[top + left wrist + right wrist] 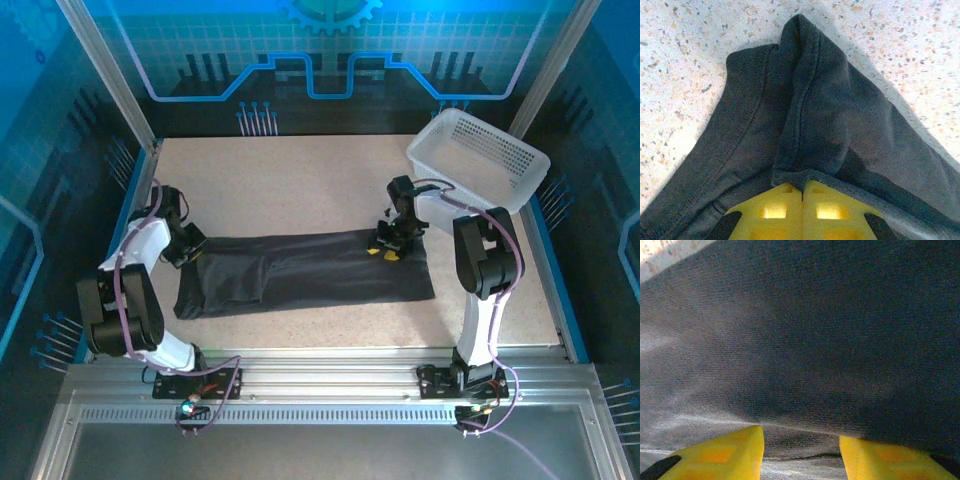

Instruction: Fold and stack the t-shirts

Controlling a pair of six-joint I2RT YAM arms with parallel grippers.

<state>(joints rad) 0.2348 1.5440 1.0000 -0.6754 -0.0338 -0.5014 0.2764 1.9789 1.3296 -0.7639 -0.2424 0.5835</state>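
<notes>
The dark charcoal t-shirt [320, 275] lies in a long folded band across the middle of the table. At its left end my left gripper [193, 246] is low against the cloth. In the left wrist view the left gripper [802, 187] has its yellow fingers pressed together, shut on a raised fold of the t-shirt [815, 110]. Over the band's right part, near its far edge, my right gripper [385, 249] points down. In the right wrist view the right gripper [799, 437] is open, its yellow fingers apart, with the t-shirt [815, 330] lying across the gap.
A white perforated basket [522, 152] stands tilted at the back right corner, close behind the right arm. Speckled tabletop [300, 180] lies bare behind the shirt. Blue rails edge the table on both sides.
</notes>
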